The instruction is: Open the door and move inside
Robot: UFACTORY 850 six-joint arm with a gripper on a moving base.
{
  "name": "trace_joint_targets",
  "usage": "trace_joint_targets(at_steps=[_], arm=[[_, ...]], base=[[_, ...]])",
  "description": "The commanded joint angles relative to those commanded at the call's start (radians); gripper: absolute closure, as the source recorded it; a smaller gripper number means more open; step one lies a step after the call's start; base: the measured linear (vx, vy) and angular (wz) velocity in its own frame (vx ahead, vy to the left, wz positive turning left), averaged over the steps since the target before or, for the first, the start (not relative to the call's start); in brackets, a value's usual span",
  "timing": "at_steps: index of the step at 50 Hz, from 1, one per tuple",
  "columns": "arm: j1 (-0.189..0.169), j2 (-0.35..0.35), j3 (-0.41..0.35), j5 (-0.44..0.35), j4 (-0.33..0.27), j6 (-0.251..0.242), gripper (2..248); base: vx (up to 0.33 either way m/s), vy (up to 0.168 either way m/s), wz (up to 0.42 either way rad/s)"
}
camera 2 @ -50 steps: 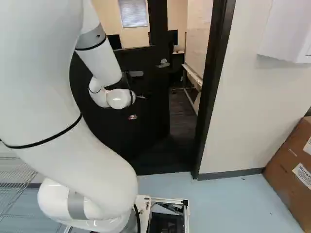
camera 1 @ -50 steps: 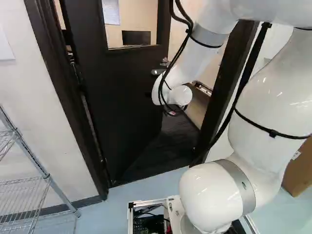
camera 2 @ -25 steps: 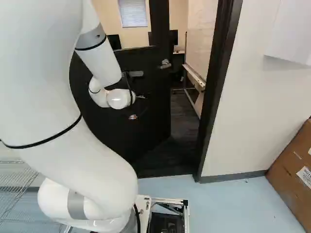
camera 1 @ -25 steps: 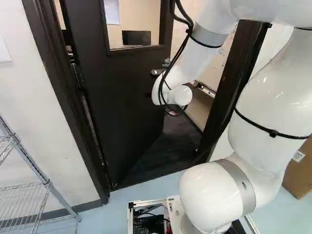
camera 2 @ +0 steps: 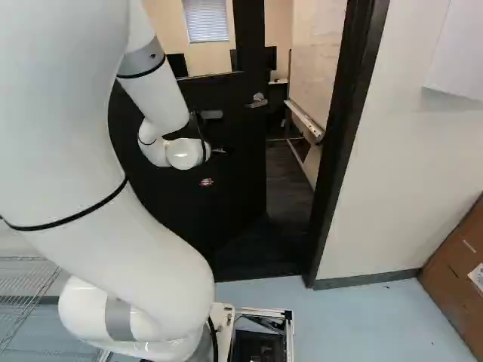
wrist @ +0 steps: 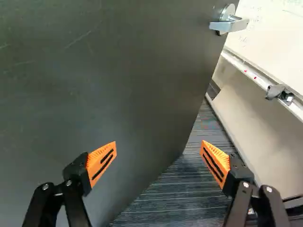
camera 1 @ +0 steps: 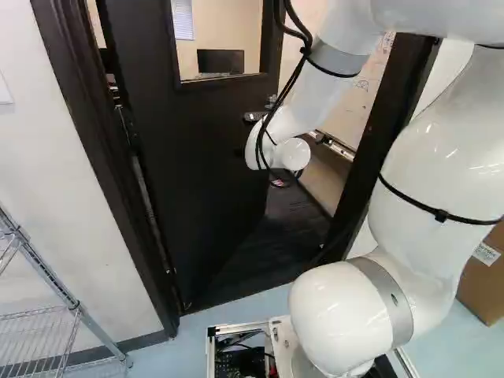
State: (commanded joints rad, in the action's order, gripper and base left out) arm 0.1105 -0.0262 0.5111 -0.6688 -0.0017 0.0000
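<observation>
In the right base view the gripper (camera 2: 218, 151) is mostly lost against the dark door (camera 2: 234, 173), just beyond the white wrist. The door stands ajar, swung into the room beyond, its free edge away from the frame (camera 2: 343, 143). In the wrist view the gripper (wrist: 159, 155) is open and holds nothing. One orange-padded finger lies over the door's face, the other over the gap past its edge. A silver lever handle (wrist: 229, 23) sits farther ahead near that edge. Whether the gripper touches the door I cannot tell.
Beyond the doorway are dark flooring (wrist: 184, 194) and a whiteboard with a tray (wrist: 265, 80). A wire shelf (camera 1: 47, 331) stands left of the door in the left base view. Cardboard boxes (camera 2: 456, 264) lean by the right wall (camera 2: 400, 166).
The base has moved closer to the doorway; the frame's right post has shifted right in both base views. The arm keeps its pose. More of the gap beside the door's edge shows.
</observation>
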Motion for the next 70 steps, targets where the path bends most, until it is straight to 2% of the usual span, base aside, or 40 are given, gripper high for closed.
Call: trace_joint_targets(at_steps=[47,70], arm=[[0.0,0.0,0.0,0.0,0.0,0.0,3],[0.002,-0.005,0.006,0.0,0.0,0.0,3]], base=[[0.063,0.036,-0.009],[0.002,0.002,0.001]])
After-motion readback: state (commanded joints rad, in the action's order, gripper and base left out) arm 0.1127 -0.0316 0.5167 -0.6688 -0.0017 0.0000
